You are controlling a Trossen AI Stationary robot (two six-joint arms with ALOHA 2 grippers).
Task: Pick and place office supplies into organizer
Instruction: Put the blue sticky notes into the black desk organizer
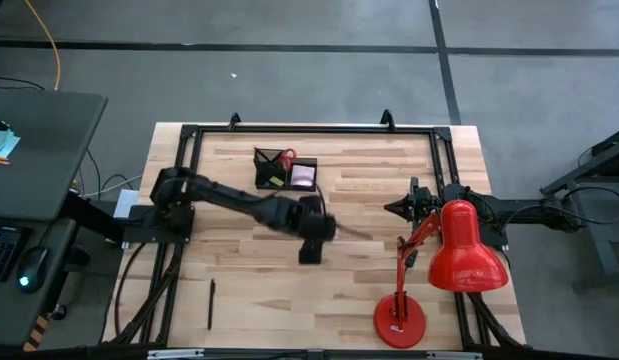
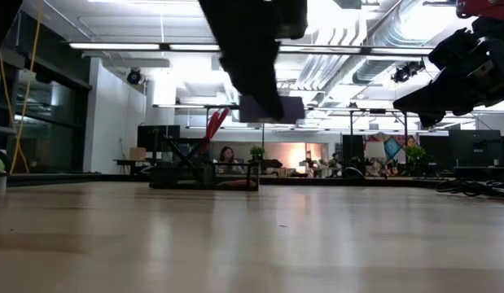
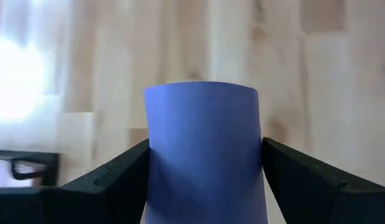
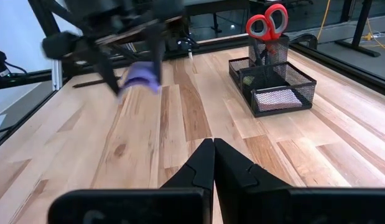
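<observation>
Purple sticky-note pad (image 3: 203,152) is clamped in the left hand (image 3: 203,180) above the table (image 1: 389,270); right hand (image 4: 213,163) closed.

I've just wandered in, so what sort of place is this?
Probably a robotics lab inside an open office: two robot arms mounted at a wooden table, bare ceiling ducts, and desks with a person behind.

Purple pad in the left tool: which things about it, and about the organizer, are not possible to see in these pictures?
- Purple pad: its lower edge is cut off in the left wrist view; the high view hides it under the left tool.
- Organizer: in the low view it is distant and dark, so its compartments cannot be separated.
- Pen: too small in the high view to tell its type.
- Right arm: partly hidden behind the red lamp in the high view.
</observation>
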